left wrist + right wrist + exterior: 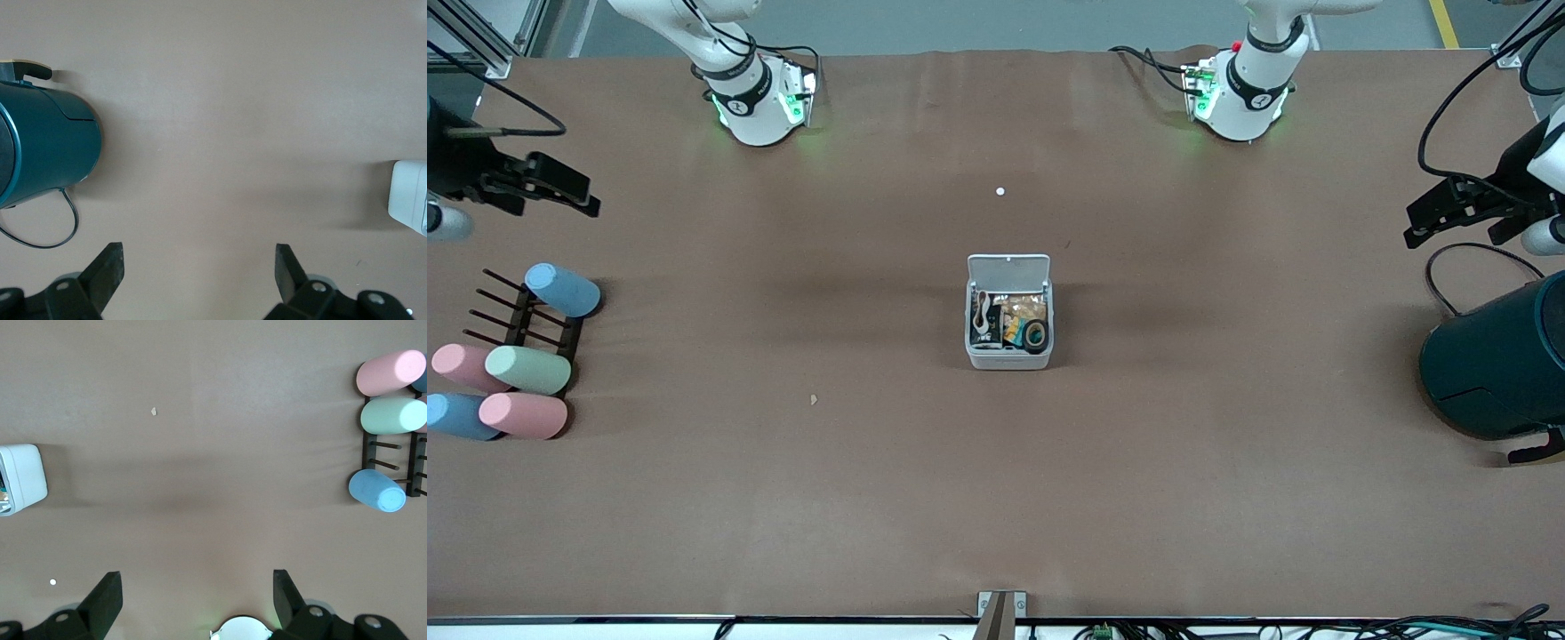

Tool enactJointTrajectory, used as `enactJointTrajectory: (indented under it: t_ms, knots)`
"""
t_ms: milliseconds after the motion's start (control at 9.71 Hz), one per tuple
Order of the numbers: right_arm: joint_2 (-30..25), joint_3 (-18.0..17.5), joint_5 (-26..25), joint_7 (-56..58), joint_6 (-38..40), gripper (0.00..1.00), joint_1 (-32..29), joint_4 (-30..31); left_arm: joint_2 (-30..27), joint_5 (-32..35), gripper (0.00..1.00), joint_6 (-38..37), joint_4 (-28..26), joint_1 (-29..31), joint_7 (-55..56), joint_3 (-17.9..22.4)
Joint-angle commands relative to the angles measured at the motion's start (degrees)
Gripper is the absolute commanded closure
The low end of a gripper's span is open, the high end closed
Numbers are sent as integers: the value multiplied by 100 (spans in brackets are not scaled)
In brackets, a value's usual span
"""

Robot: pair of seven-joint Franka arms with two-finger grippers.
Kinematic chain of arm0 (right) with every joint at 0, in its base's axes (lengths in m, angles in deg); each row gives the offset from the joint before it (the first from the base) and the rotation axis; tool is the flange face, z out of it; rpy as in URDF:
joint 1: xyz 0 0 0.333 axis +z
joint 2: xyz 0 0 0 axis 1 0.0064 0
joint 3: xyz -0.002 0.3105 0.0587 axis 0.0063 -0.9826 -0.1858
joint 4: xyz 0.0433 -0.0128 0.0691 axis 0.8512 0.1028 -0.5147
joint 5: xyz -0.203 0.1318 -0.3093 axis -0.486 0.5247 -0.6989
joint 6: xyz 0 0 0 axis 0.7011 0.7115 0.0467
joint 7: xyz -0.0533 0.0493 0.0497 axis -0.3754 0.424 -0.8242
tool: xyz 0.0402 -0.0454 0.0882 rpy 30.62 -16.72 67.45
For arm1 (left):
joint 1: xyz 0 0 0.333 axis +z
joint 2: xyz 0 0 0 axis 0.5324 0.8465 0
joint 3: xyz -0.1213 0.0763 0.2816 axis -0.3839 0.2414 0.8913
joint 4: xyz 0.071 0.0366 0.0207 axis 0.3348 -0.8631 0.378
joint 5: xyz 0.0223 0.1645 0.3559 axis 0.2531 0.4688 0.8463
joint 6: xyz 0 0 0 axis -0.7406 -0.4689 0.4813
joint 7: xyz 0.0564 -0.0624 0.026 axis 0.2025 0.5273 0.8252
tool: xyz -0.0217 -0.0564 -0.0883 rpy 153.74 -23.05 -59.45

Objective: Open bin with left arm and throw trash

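Observation:
The open white box [1009,357] stands mid-table. Inside lies the trash: a black wrapper [983,332], a beige rubber band [983,308] and a dark tape ring [1035,335], with some yellow-orange bits beside them. My left gripper [1418,222] hangs open and empty at the left arm's end of the table, over bare table beside the teal bin; its wrist view shows both fingers spread [199,257] and one corner of the box [408,203]. My right gripper [583,197] is open and empty at the right arm's end [197,583], with the box [23,479] at that view's edge.
A large dark teal round bin [1498,360] with a cable lies at the left arm's end [47,150]. Several pastel cylinders [527,370] lie on and around a dark peg rack [534,322] at the right arm's end. A white dot [1000,191] and a small scrap [814,400] lie on the table.

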Motion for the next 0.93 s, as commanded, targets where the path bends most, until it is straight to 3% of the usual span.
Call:
enactJointTrajectory:
  t_ms: [0, 412, 824]
  knots:
    - [-193, -118, -17, 101, -138, 1, -54, 304, 41, -55, 0, -21, 111, 8, -9, 4]
    - [-184, -144, -517, 110, -252, 1, -36, 242, 41, -64, 0, -30, 111, 8, 18, 4]
    - [-184, -144, -527, 101, -235, 1, -62, 269, 41, -64, 0, -29, 111, 8, 44, 4]
